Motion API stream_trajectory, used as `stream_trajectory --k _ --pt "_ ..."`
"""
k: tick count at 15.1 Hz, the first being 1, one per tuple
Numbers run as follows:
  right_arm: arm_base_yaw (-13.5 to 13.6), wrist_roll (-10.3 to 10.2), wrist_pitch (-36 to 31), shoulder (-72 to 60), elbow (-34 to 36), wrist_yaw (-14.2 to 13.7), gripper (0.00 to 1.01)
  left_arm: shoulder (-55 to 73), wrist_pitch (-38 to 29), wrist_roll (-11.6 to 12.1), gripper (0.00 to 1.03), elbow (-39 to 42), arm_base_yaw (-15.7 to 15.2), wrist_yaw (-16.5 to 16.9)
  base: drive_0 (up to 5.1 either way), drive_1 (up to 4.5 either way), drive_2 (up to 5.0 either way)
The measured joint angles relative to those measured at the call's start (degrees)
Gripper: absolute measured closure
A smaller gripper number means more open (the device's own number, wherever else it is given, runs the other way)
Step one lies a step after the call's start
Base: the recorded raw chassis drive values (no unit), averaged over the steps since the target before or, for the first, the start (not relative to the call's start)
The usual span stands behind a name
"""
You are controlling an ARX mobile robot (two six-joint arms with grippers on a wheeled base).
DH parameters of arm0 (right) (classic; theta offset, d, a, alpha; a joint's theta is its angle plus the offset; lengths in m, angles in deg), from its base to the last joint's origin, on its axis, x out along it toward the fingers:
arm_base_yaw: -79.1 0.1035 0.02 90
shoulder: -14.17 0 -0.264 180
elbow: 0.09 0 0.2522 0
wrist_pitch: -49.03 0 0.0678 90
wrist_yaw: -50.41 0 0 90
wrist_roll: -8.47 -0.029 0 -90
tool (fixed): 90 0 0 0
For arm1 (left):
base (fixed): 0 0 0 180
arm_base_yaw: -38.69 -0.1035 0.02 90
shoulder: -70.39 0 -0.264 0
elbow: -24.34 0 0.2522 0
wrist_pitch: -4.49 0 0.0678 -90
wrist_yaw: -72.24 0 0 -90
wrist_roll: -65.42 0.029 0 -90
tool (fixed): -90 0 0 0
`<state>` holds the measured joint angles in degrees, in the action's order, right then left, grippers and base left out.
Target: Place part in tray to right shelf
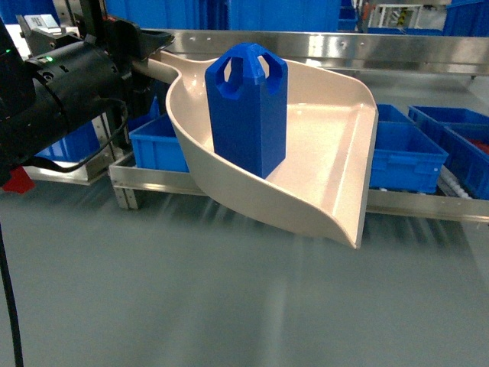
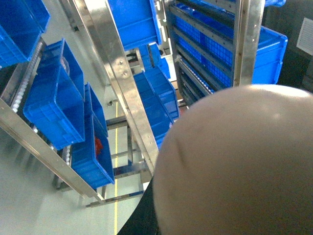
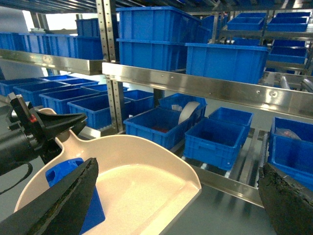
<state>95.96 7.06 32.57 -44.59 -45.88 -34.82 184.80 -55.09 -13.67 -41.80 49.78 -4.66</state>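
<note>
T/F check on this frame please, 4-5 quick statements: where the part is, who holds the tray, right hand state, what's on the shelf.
1. The part stands upright inside the tray. True.
2. The tray rests flat on the floor. False: it is held up in the air by its handle, in front of the shelf.
3. The left hand grips the tray's handle. True.
4. The right hand is closed on the part. False: its fingers are spread wide with nothing between them.
5. The shelf holds red crates. False: the crates are blue.
</note>
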Motion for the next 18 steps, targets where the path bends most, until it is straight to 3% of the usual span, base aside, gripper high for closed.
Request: stream_trajectory --k 9,18 --pt "0.0 0.0 0.0 0.0 0.0 0.0 0.03 0.0 0.0 0.0 0.90 0.0 0.0 0.0 -1.6 -1.63 -1.6" --pt "0.0 0.0 0.0 0.0 0.0 0.0 0.03 0.0 0.0 0.0 0.90 0.0 -0.3 -0.1 -0.1 -0.09 -0.1"
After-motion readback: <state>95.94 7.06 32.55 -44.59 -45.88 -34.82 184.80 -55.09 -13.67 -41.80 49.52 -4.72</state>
